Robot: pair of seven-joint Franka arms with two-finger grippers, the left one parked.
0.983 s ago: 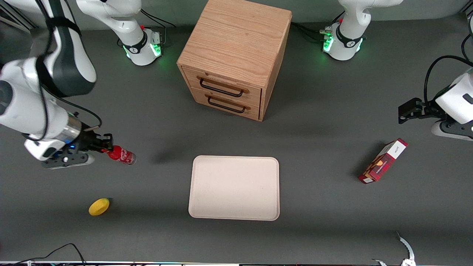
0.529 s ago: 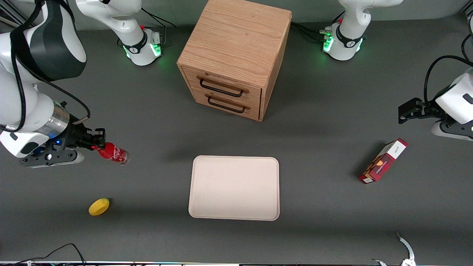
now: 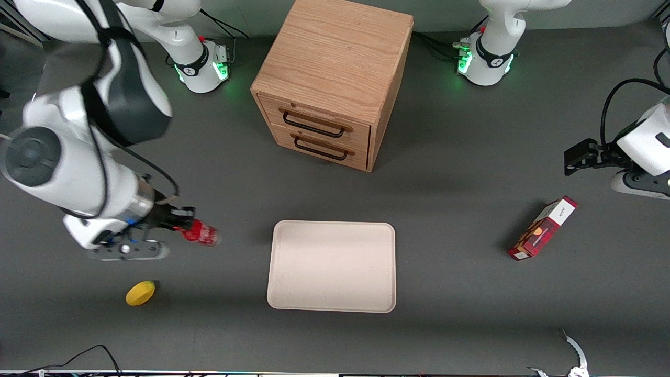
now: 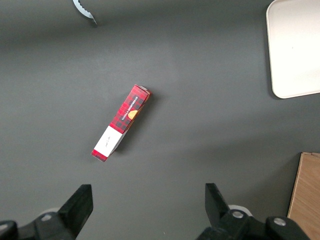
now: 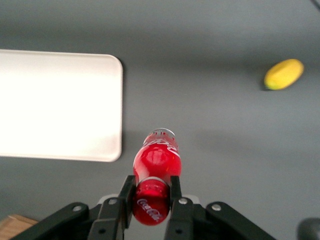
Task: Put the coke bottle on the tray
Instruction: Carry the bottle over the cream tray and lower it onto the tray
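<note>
My right gripper [image 3: 180, 228] is shut on the red cap end of the coke bottle [image 3: 201, 234] and holds it above the table, a short way from the tray [image 3: 332, 266] toward the working arm's end. The bottle points toward the tray, its clear base leading. In the right wrist view the fingers [image 5: 128, 195] clamp the red cap of the bottle [image 5: 157, 161], and the cream tray [image 5: 60, 105] lies beside it. The tray holds nothing.
A yellow lemon [image 3: 140, 292] lies on the table nearer the front camera than the gripper; it also shows in the right wrist view [image 5: 283, 74]. A wooden two-drawer cabinet [image 3: 335, 78] stands farther back. A red-and-white carton box [image 3: 543, 228] lies toward the parked arm's end.
The gripper with the bottle first drew back toward the working arm's end, then swung toward the tray and a little nearer the front camera. The grip on the bottle has stayed shut.
</note>
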